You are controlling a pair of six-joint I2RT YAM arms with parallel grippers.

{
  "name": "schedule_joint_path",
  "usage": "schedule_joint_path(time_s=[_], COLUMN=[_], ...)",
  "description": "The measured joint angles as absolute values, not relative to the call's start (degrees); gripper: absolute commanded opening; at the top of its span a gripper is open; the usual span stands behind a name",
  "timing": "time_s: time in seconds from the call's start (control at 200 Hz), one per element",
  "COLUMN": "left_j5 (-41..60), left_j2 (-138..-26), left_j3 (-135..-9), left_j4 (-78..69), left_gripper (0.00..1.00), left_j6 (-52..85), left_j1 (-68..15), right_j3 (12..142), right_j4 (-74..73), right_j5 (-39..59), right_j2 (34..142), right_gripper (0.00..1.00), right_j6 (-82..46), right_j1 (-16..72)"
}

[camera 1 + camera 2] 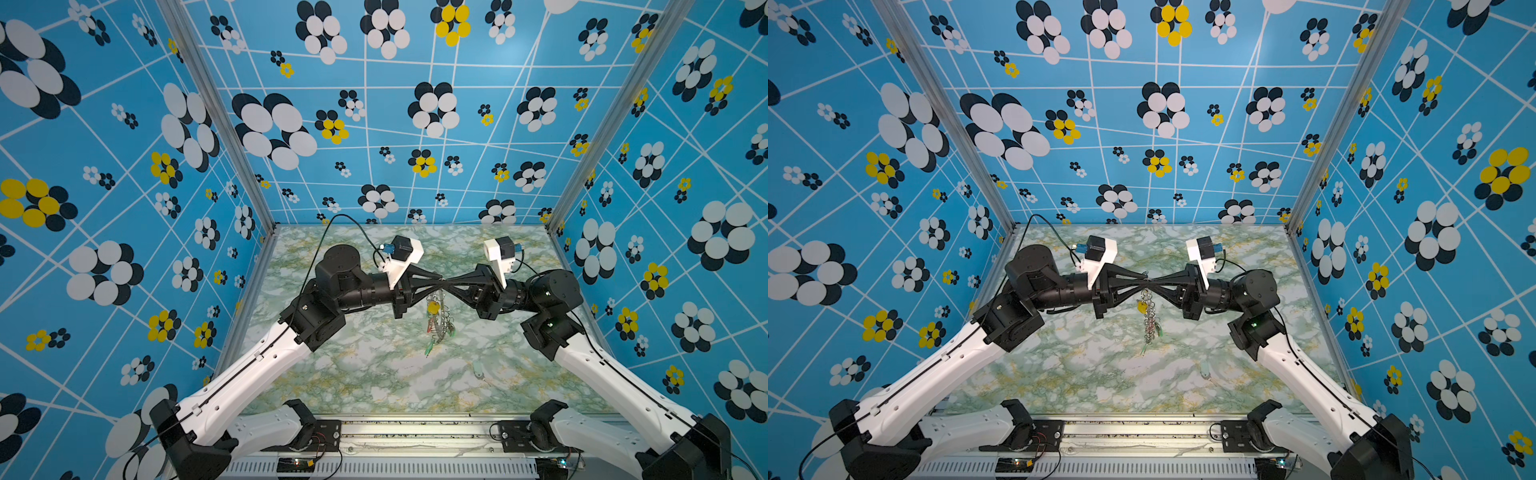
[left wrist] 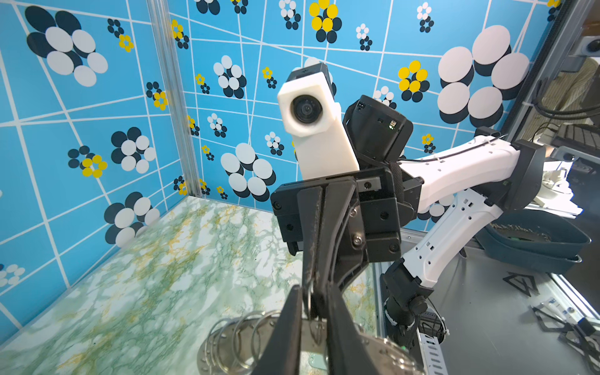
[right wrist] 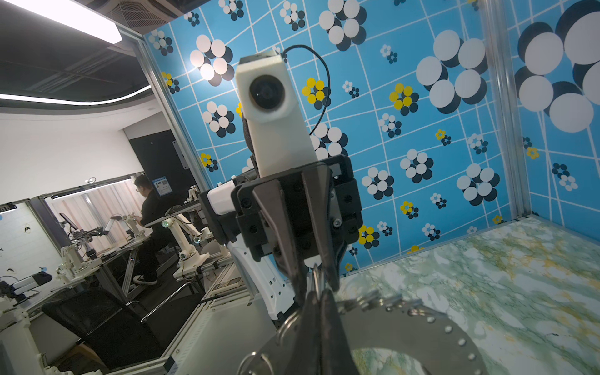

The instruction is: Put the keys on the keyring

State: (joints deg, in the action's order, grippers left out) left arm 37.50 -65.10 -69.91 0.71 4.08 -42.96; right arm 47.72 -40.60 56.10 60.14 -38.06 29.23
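In both top views my two grippers meet tip to tip above the middle of the table. The keyring (image 1: 441, 318) (image 1: 1148, 322) hangs edge-on beneath them. My right gripper (image 1: 449, 286) (image 3: 315, 294) is shut on the rim of the flat grey keyring (image 3: 406, 334). My left gripper (image 1: 442, 284) (image 2: 313, 287) is part open at one of its wire loops (image 2: 242, 337). A yellow-tagged key (image 1: 433, 307) (image 1: 1141, 306) and green-tagged keys (image 1: 430, 347) hang from the ring. A pale mint-tagged key (image 1: 478, 369) (image 1: 1205, 370) lies alone on the table to the front right.
The green marbled table (image 1: 365, 374) is closed in by patterned blue walls on three sides. A metal rail (image 1: 415, 432) runs along its front edge between the arm bases. Dark bins (image 2: 532, 240) stand outside the cell.
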Motion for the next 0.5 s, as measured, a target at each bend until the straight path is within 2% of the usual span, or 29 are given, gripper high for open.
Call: schedule_joint_path(time_s=[0.04, 0.11, 0.16, 0.5], left_j5=[37.47, 37.50, 37.50, 37.52], left_j2=[-65.10, -65.10, -65.10, -65.04], left_j3=[-69.91, -69.91, -69.91, -69.91], left_j4=[0.67, 0.64, 0.75, 0.86], left_gripper=[0.11, 0.25, 0.29, 0.22], left_j6=[4.29, 4.08, 4.75, 4.95], left_j1=[-42.96, -42.81, -42.81, -42.76], right_j3=[47.72, 47.72, 47.72, 48.49], right_j4=[-40.42, -39.99, -39.29, -37.85], right_j5=[56.12, 56.07, 56.07, 55.83], right_j2=[60.10, 59.92, 59.64, 58.54], right_gripper=[0.00, 0.00, 0.00, 0.00], right_j6=[-37.91, -37.65, -37.21, -35.53], right_j1=[29.21, 29.21, 29.23, 29.23])
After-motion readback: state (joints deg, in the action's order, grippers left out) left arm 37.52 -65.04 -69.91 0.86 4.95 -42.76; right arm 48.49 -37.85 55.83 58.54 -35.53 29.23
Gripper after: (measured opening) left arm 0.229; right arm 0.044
